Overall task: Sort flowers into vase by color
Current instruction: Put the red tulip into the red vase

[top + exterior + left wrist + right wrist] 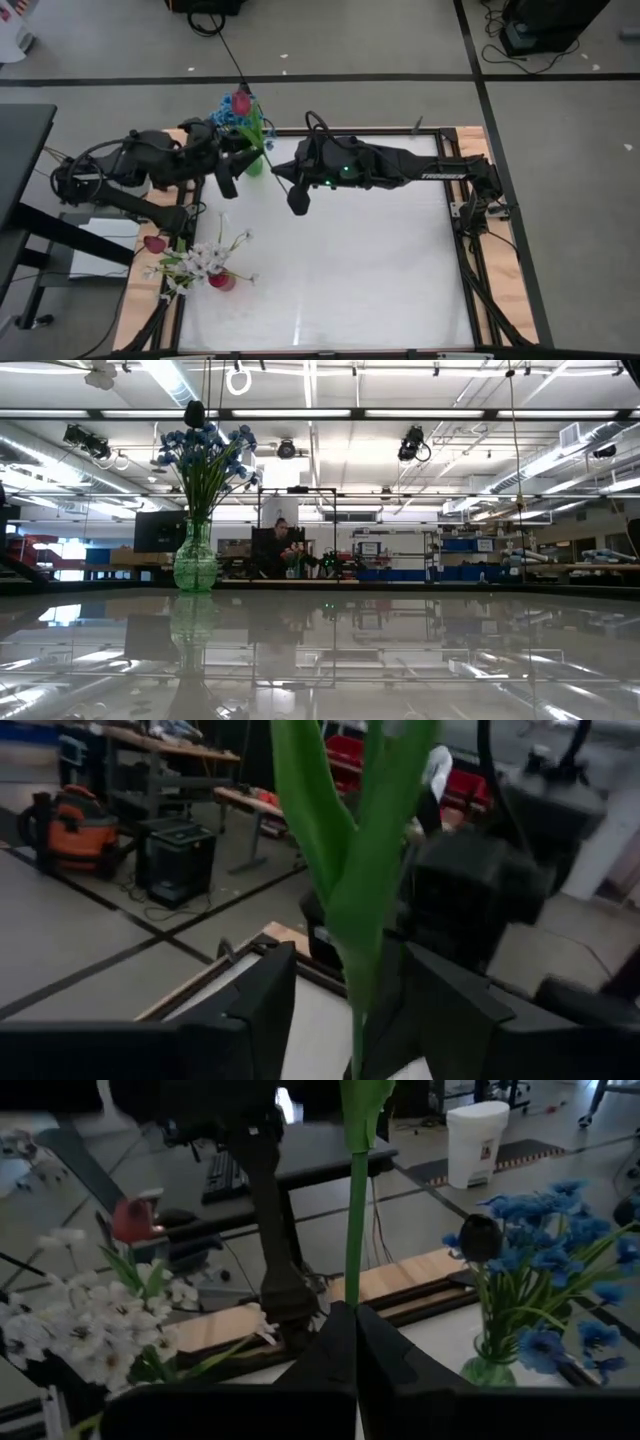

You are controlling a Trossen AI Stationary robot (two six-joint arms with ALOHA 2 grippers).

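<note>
Evidently the right gripper [352, 1318] has its fingers clamped on a green stem [353, 1220]; the left gripper [350, 1020] straddles it, fingers apart, presumably for a handover near the blue-flower vase [254, 160] at the desk [380, 260] corner.

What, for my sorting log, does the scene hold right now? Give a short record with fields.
right gripper: shut on a green stem
left gripper: open, fingers either side of that stem's leaves
pink bud: beside the blue flowers, likely on the held stem
blue flowers: in green vase, with a dark bud
white flowers: near the table's left edge, red tulip beside them
</note>
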